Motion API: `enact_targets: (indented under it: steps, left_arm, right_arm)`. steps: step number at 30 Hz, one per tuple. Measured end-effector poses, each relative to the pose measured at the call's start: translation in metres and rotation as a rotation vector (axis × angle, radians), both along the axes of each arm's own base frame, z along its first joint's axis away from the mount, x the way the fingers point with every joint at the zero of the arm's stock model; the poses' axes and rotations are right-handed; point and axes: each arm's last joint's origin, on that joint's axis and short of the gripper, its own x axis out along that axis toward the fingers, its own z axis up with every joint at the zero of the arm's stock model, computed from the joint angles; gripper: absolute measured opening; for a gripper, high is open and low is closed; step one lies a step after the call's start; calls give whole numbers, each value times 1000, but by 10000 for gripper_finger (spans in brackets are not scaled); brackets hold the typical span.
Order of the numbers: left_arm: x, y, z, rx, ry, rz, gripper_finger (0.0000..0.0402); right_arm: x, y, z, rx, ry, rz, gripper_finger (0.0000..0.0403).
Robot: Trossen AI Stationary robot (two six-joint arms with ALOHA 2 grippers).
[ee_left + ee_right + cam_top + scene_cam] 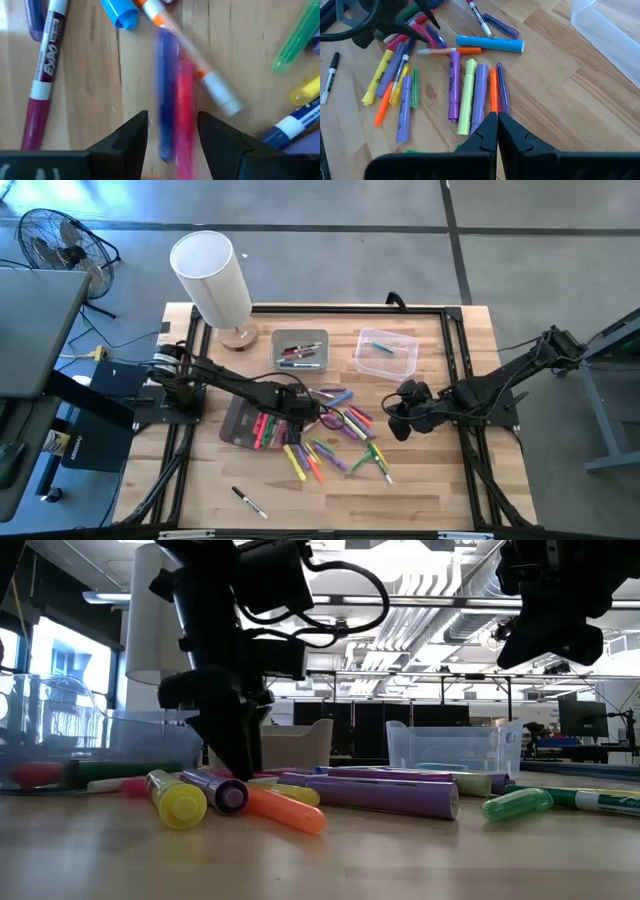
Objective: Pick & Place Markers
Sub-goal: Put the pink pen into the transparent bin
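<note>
Over the markers [335,435], left claw [172,132] open, straddling two pens

Coloured markers [335,442] scattered flat mid-table, one black marker [249,502] apart.

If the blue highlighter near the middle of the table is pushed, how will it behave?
The blue highlighter looks round and smooth, so it will probably roll sideways. It seems rigid and light. It lies apart from the purple markers, so a push may send it into them.

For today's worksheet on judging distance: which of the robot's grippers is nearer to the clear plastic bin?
Right. The right gripper hangs shut just in front of the clear plastic bin; the left gripper is farther off, open, low over the marker pile.
</note>
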Motion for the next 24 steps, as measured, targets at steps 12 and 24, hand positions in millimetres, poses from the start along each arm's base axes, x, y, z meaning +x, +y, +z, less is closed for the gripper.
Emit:
enact_targets:
  steps: [12, 24]
  left_arm:
    - [4, -1, -7, 9, 1, -7, 153]
    - [10, 0, -2, 41, -24, -5, 46]
  right_arm:
    - [0, 0, 0, -1, -1, -1, 0]
    - [0, 0, 0, -4, -2, -3, 0]
